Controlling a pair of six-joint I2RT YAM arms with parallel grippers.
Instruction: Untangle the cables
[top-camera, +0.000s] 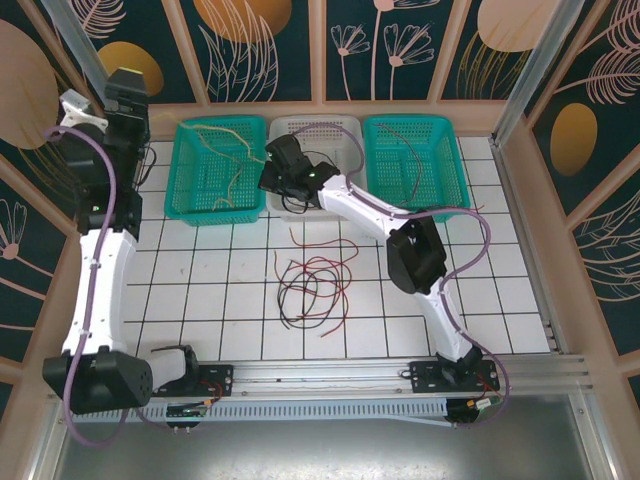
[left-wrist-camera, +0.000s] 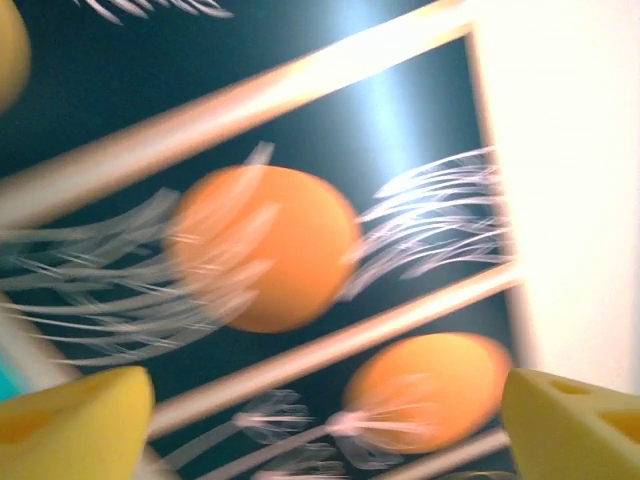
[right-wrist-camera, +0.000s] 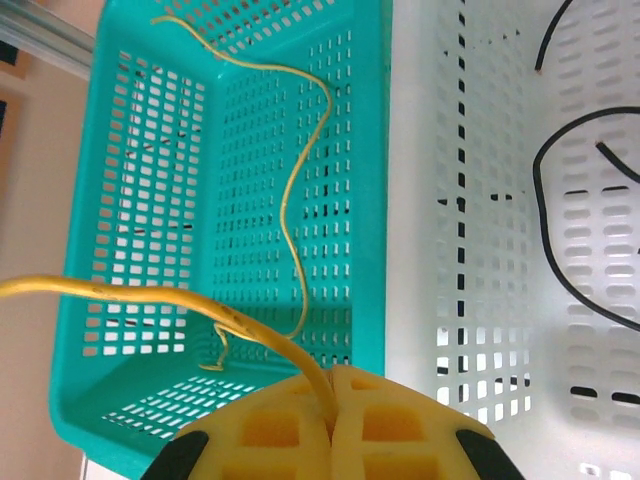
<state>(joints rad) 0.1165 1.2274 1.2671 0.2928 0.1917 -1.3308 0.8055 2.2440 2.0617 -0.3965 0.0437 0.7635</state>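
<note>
- The bench (top-camera: 200, 300) carries three baskets along its far edge: a teal basket (top-camera: 186, 207) toward the far-left corner, a white basket (top-camera: 288, 211) in the middle, and another teal basket (top-camera: 458, 192) toward the far right.
- My left end effector (left-wrist-camera: 320, 428) is raised by the far-left corner, facing the wall, its pads spread wide and holding nothing.
- My right end effector (right-wrist-camera: 330, 400) hangs over the seam between the left teal and white baskets, clamped on the yellow cable (right-wrist-camera: 290, 200), which stretches out over the teal one.
- A tangle of red and black cables (top-camera: 315, 290) lies at the bench's centre. I judge them light, limp and springy, likely to drag neighbours along.
- I would pinch one near a free end at the tangle's outer edge and lift slowly.
- A black cable (right-wrist-camera: 545, 240) curls in the white basket.
</note>
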